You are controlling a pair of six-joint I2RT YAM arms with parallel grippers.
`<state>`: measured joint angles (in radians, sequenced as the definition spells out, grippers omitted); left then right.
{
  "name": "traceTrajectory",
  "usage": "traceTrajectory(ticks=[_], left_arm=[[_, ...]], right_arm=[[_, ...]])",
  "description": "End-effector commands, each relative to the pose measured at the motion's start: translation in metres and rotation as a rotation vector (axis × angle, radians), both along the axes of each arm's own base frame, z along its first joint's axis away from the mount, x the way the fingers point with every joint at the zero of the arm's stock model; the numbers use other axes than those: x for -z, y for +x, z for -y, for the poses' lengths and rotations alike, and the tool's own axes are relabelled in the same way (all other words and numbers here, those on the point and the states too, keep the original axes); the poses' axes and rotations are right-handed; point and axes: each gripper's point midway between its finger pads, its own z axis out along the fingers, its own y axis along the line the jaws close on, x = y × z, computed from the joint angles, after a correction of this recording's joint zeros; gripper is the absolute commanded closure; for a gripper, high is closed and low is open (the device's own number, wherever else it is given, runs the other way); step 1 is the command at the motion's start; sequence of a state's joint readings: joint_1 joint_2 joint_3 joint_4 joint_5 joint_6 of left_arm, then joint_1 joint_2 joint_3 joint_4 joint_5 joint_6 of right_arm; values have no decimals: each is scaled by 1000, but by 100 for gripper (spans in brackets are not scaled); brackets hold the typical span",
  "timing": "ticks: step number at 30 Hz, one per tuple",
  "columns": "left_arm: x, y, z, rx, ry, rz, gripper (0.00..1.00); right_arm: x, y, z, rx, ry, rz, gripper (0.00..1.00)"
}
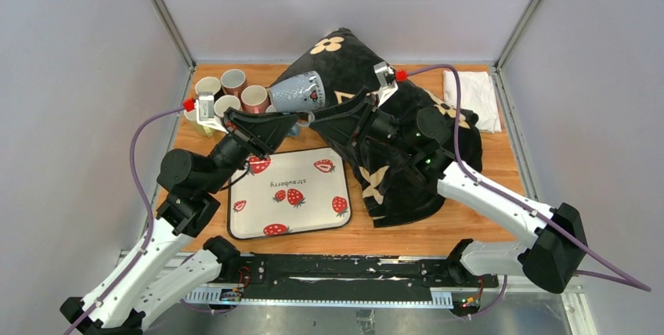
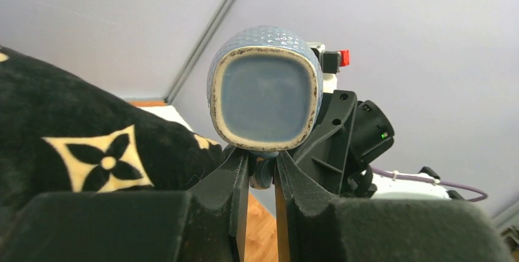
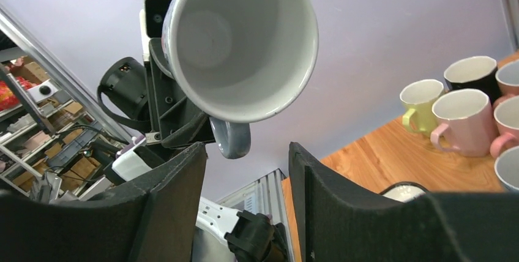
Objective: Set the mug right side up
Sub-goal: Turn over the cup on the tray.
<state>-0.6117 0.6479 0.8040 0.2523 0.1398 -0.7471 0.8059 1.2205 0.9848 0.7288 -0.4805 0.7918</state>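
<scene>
A blue-grey textured mug [image 1: 297, 91] hangs on its side above the table, base toward the left and mouth toward the right. My left gripper [image 1: 291, 122] is shut on its handle [image 2: 263, 174]. The left wrist view faces the mug's square, worn base [image 2: 266, 97]. My right gripper [image 1: 322, 118] stands open just below the mug's mouth. In the right wrist view the white inside of the mug [image 3: 242, 41] shows. There the grey handle [image 3: 232, 139] hangs just above the gap of the right gripper [image 3: 248, 158], touching neither finger.
Several mugs [image 1: 227, 92] stand upright at the back left, also seen in the right wrist view [image 3: 465, 109]. A strawberry-print tray [image 1: 313, 210] lies in front. A black flowered cushion [image 1: 391, 163] fills the middle right, and a white cloth [image 1: 474, 96] lies at the back right.
</scene>
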Motion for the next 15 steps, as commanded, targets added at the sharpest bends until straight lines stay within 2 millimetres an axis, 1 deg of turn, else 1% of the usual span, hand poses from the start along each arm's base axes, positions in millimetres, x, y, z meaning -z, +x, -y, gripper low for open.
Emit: traceTrajectory(ticks=[1, 6, 12, 15], left_arm=[[-51, -25, -5, 65, -113, 148, 100], [-49, -25, -3, 79, -124, 145, 100], [-46, -25, -3, 85, -132, 140, 100], [-44, -24, -2, 86, -128, 135, 100]], right_arm=[[-43, -15, 9, -55, 114, 102, 44], [-47, -14, 9, -66, 146, 87, 48], [-52, -13, 6, -85, 177, 71, 57], [-55, -13, 5, -97, 201, 68, 59]])
